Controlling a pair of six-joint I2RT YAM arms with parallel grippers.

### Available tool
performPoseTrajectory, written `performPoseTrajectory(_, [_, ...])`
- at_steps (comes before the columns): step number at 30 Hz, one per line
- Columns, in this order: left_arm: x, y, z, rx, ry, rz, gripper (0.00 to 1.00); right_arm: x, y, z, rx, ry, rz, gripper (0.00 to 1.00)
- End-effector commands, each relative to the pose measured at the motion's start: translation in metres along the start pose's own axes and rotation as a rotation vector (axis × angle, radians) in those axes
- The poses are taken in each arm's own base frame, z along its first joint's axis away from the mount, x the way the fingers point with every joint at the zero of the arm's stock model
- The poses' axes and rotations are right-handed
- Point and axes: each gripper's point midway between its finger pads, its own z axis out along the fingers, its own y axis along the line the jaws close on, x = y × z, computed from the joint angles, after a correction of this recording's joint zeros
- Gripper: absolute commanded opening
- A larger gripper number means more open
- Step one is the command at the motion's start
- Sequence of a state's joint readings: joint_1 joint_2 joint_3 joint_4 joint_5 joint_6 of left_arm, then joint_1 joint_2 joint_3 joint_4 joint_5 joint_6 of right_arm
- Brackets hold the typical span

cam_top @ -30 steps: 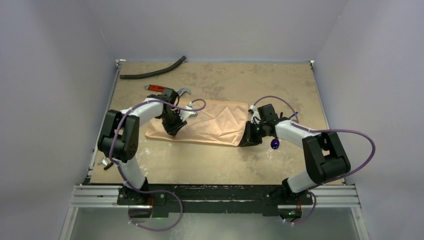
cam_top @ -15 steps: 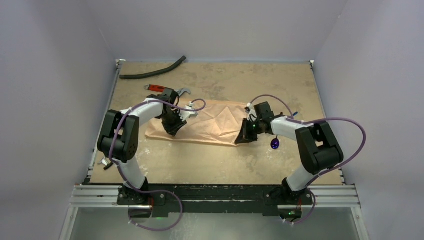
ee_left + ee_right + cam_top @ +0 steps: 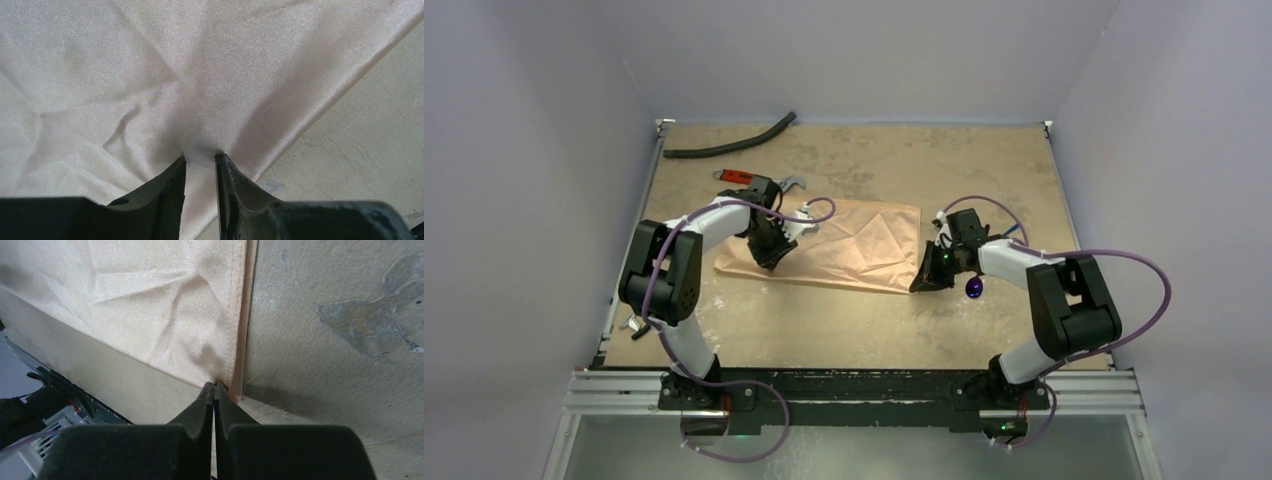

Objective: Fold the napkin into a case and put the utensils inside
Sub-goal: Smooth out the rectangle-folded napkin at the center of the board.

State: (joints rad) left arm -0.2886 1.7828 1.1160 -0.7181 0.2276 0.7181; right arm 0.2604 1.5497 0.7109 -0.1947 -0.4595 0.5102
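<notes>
Holding nothing, the left gripper (image 3: 200,162) stands only narrowly apart, its two fingers (image 3: 172,187) just over or resting on the napkin (image 3: 854,245) near that cloth's left end. The right gripper (image 3: 214,386) is fully closed, its fingertips pressed together right at the napkin's near right corner and touching the hem (whether any fabric is caught between them I cannot tell). The napkin lies flat in the middle of the table (image 3: 844,330) as a long peach-orange rectangle, creased with diagonal wrinkles. A dark purple spoon (image 3: 974,288) lies on the table just right of the right gripper, off the cloth.
</notes>
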Motion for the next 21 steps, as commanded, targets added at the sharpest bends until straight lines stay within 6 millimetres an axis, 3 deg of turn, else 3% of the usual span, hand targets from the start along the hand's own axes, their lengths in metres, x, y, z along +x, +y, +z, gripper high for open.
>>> performPoseTrajectory(1, [-0.002,0.004,-0.001,-0.025,-0.015,0.009,0.28,0.008,-0.017,0.005,0.052,0.020,-0.003,0.00])
performPoseTrajectory(6, [-0.017,0.008,-0.018,-0.033,-0.053,-0.002,0.36,0.006,-0.019,0.002,0.075,0.007,-0.011,0.00])
performPoseTrajectory(10, [-0.060,0.006,-0.057,0.008,-0.178,-0.014,0.46,0.006,-0.018,-0.003,0.081,0.000,-0.016,0.00])
performPoseTrajectory(13, [-0.080,-0.015,-0.074,0.108,-0.252,-0.017,0.50,0.004,-0.017,-0.004,0.078,-0.009,-0.016,0.00])
performPoseTrajectory(16, [-0.085,-0.042,-0.068,0.196,-0.250,-0.001,0.49,0.004,-0.018,-0.003,0.083,-0.012,-0.015,0.00])
performPoseTrajectory(21, [-0.079,-0.080,-0.033,0.303,-0.194,0.008,0.42,0.003,-0.020,-0.003,0.094,-0.019,-0.010,0.00])
